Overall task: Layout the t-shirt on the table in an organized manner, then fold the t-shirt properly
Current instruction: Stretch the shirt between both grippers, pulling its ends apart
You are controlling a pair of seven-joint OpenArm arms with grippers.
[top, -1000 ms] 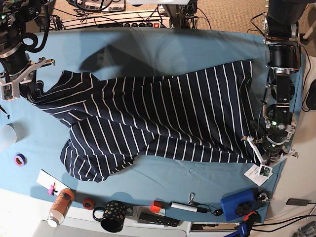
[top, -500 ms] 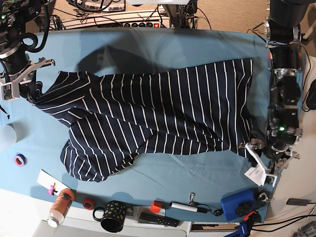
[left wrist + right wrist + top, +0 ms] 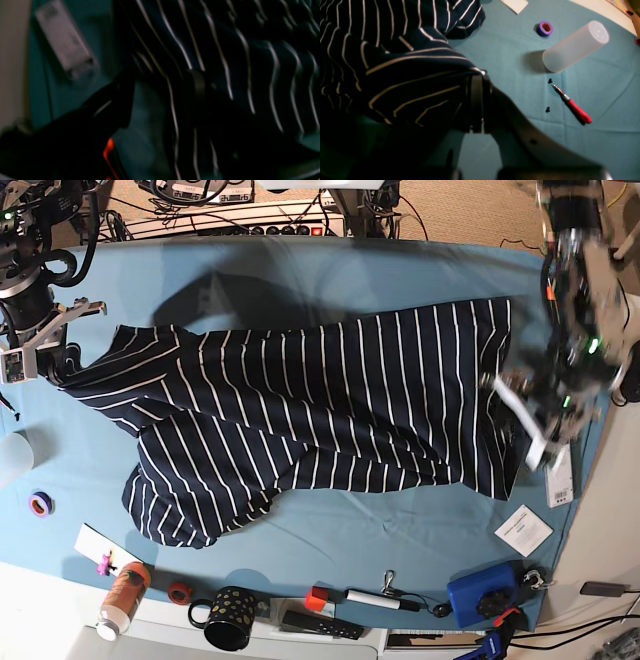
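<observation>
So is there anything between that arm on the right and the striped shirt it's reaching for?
Nothing visible. The left gripper hangs open right at the t-shirt edge, with a white card on the table near it.

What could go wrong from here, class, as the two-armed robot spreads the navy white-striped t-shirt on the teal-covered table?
1. The right gripper is shut on one edge of the navy white-striped t-shirt; the left gripper is open, so further pulling might drag the shirt instead of flattening it.
2. The frosted plastic cylinder and red-handled screwdriver lie near the right gripper on the teal-covered table; a sweep could knock them.
3. The lower cloth is bunched, which may spoil the fold.
</observation>
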